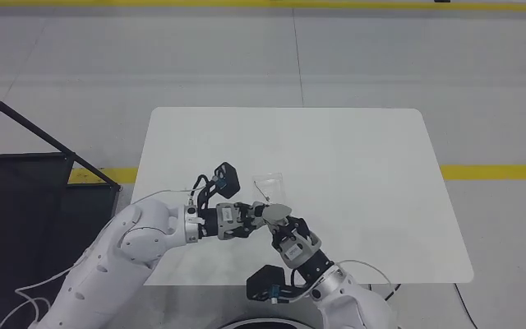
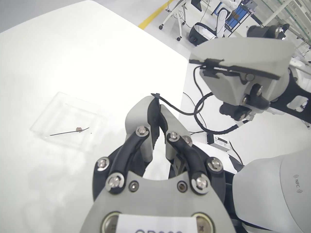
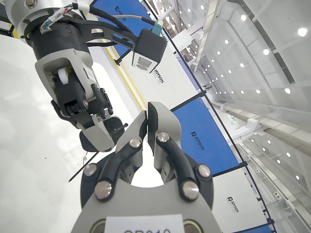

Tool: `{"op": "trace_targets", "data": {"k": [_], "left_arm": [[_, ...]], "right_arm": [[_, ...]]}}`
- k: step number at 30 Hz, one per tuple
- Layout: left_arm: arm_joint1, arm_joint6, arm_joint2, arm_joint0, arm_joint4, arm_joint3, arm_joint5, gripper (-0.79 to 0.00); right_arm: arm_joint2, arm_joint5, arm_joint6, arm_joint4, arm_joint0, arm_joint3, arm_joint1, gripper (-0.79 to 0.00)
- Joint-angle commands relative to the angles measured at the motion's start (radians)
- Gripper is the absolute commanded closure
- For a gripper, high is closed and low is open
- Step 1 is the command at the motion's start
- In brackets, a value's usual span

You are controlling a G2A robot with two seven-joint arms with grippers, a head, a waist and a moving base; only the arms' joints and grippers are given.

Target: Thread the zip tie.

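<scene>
My left gripper [image 2: 156, 112] is shut on a black zip tie [image 2: 170, 105]. The tie's head pokes out past the fingertips and its strap bends away to one side. In the right wrist view the same zip tie [image 3: 83, 166] trails its tail below the left gripper [image 3: 107, 134]. My right gripper [image 3: 147, 122] is shut, and I see nothing between its pads. Its tips sit a short way from the tie's head. In the top view the left gripper [image 1: 260, 215] and right gripper [image 1: 277, 214] meet over the near part of the white table [image 1: 370, 164].
A clear shallow tray [image 2: 60, 112] lies on the table just beyond the grippers, also seen as the tray [image 1: 267, 181] from above. It holds a second thin black zip tie [image 2: 69, 132]. The table's near edge is close under the arms. A black frame [image 1: 37, 136] stands to the left.
</scene>
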Motion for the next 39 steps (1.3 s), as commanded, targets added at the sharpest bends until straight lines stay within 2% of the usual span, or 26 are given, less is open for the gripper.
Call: {"op": "trace_targets", "data": {"k": [1, 7, 9, 17, 27, 32, 39], "left_arm": [[0.000, -0.001, 0.001, -0.001, -0.002, 0.001, 0.000, 0.000], [-0.002, 0.013, -0.009, -0.004, -0.027, 0.015, 0.015, 0.000], [-0.002, 0.021, -0.017, -0.005, -0.044, 0.022, 0.015, 0.000], [0.002, 0.017, -0.052, -0.002, -0.112, 0.045, 0.007, 0.000], [0.000, 0.021, -0.057, -0.002, -0.129, 0.051, 0.019, 0.000], [0.000, 0.017, -0.061, -0.002, -0.145, 0.050, 0.022, 0.000], [0.000, -0.020, -0.064, -0.010, -0.204, 0.061, 0.024, 0.000]], "right_arm": [[0.000, 0.000, 0.001, -0.001, -0.001, 0.001, 0.000, 0.000], [0.001, -0.043, -0.033, 0.024, 0.003, -0.003, 0.001, 0.000], [0.008, -0.052, -0.047, 0.031, -0.001, -0.006, 0.002, -0.074], [0.029, -0.069, -0.095, 0.045, -0.019, -0.017, 0.008, -0.160], [0.035, -0.094, -0.109, 0.039, -0.026, -0.022, 0.012, -0.357], [0.034, -0.099, -0.111, 0.032, -0.027, -0.022, 0.014, -0.385], [0.036, -0.106, -0.106, -0.004, -0.037, -0.031, 0.018, -0.369]]}}
